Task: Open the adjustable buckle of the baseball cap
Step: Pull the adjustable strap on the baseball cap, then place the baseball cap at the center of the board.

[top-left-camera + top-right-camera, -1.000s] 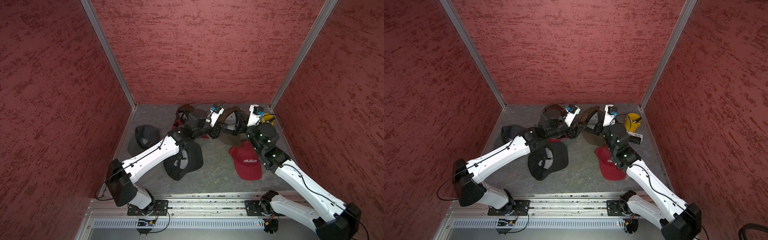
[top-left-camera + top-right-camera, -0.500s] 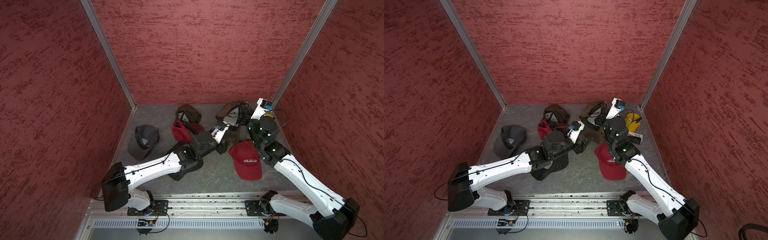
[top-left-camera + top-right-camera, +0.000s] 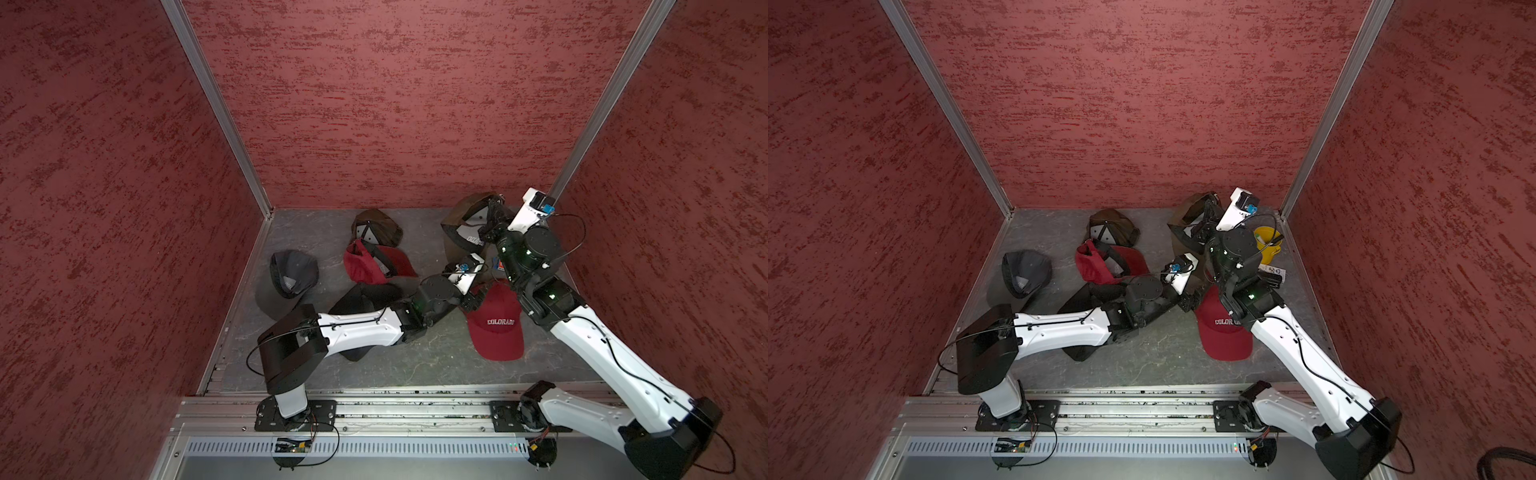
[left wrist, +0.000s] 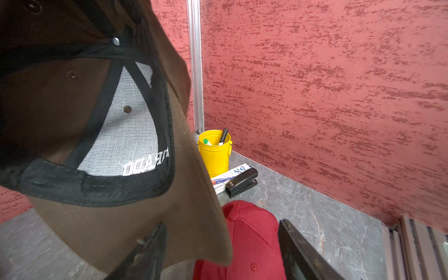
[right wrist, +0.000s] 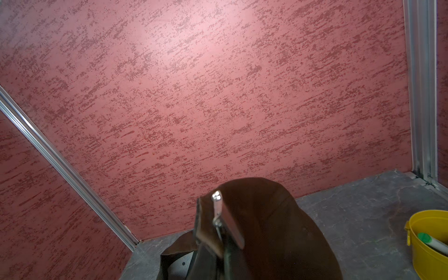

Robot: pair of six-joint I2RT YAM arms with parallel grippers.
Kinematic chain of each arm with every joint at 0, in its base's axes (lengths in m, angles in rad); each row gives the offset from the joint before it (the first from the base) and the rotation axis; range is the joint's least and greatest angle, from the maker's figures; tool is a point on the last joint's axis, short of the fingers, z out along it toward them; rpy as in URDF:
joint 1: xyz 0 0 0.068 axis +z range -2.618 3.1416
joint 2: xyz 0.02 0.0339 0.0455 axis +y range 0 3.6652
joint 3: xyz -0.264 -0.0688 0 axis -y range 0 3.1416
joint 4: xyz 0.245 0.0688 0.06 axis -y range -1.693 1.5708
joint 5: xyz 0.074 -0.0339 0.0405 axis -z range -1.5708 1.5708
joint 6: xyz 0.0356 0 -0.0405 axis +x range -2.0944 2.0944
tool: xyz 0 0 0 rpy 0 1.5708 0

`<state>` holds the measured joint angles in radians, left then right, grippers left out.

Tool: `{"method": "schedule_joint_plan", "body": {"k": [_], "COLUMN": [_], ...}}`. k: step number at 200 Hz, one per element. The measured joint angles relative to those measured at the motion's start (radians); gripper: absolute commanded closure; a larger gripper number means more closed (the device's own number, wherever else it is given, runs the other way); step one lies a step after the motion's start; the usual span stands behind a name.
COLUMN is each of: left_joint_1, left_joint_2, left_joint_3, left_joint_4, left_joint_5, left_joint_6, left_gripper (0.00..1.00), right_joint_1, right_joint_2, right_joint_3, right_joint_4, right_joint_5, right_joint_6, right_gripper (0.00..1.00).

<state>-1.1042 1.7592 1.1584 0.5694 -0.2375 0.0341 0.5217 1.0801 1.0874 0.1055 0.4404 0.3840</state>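
at the near rail, left arm: lies low across a black cap (image 3: 361, 297) on the grey tabletop (image 3: 415, 361), which points its wrist camera up into the lifted cap
left gripper (image 3: 473, 300): fingers spread wide, pinching nothing; it sits just over the crown of the red colorado cap (image 3: 496, 332) and under the brown brim
red colorado cap: crown up, bill toward the rail, flat on the tabletop
mid tabletop, spare caps: grey cap (image 3: 291, 274), upturned red cap (image 3: 365, 266) and second brown cap (image 3: 376, 226) lie off to the left, clear of both arms
task cap: brown baseball cap (image 3: 461, 216) hangs in the air near the far right corner, underside turned to the left wrist view, white mesh and black sweatband showing
right gripper (image 3: 494, 210): pressed together on the brown strap (image 5: 208, 230) at the cap's back, carrying the whole cap; i judge it is held up so the fastening is free to reach
buckle (image 5: 216, 208): silver clasp standing at the strap's upper end; whether it is undone i cannot tell
yellow bucket (image 4: 214, 155): upright in the far right corner, holding a green-capped marker (image 4: 206, 141) and a black marker (image 4: 223, 135) leaning on its rim
beside the bucket: black stapler (image 4: 241, 181) and a flat printed box (image 4: 230, 173) lie together on the tabletop
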Motion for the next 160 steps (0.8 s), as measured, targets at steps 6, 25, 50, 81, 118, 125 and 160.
{"method": "schedule_joint_plan", "body": {"k": [6,25,50,81,118,125,160], "left_joint_1": [0.002,0.014,0.037,0.062,0.087,0.091,0.1], "left_joint_2": [0.008,0.027,0.052,0.072,0.074,0.074,0.073], "left_joint_3": [0.01,0.043,0.101,0.124,0.117,0.116,0.113], "left_joint_4": [0.006,0.016,0.014,-0.011,-0.04,-0.043,-0.063], "left_joint_5": [-0.003,-0.004,0.007,0.036,0.071,0.079,0.114], "left_joint_6": [-0.003,-0.021,-0.055,-0.097,-0.137,-0.14,-0.153], "left_gripper": [0.26,0.27,0.39,0.59,0.85,0.89,1.0], "right_joint_1": [0.0,0.0,0.0,0.0,0.0,0.0,0.0], "right_joint_2": [-0.003,-0.019,-0.035,-0.044,-0.045,-0.045,-0.045], "right_joint_3": [0.0,-0.003,-0.011,-0.042,-0.074,-0.078,-0.092], "right_joint_4": [0.0,0.0,0.002,0.002,0.003,0.003,0.007], "right_joint_5": [0.002,0.003,0.002,0.002,0.001,0.001,-0.012], "right_joint_6": [0.003,0.013,0.029,0.051,0.069,0.071,0.073], "right_gripper": [1.0,1.0,1.0,1.0,1.0,1.0,1.0]}}
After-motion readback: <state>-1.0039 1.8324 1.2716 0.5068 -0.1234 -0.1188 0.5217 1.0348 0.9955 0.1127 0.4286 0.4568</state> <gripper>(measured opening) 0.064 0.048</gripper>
